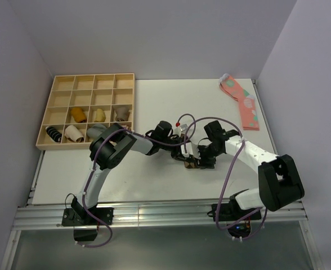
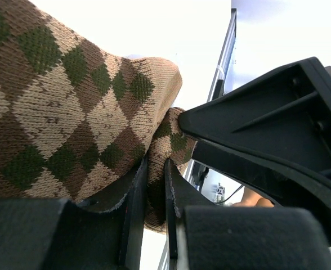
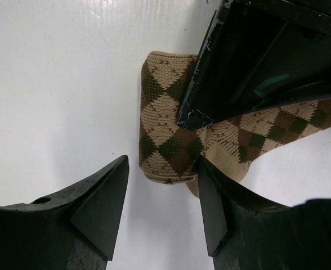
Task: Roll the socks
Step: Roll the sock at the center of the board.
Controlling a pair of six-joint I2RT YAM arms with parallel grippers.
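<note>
The tan-brown argyle sock (image 1: 191, 163) lies as a small bundle on the white table (image 1: 154, 107) between both grippers. In the left wrist view it (image 2: 70, 112) fills the upper left, and my left gripper (image 2: 155, 191) is shut on a fold of it. My left gripper also shows in the top view (image 1: 183, 152). In the right wrist view the sock's folded end (image 3: 165, 135) lies on the table just ahead of my right gripper (image 3: 161, 208), which is open, with one finger touching the sock's right side. In the top view my right gripper (image 1: 202, 160) sits right of the sock.
A wooden compartment tray (image 1: 92, 75) stands at the back left and holds several rolled socks, among them a dark striped one (image 1: 54, 133). Pink socks with teal spots (image 1: 241, 104) lie at the back right. Walls close in on three sides.
</note>
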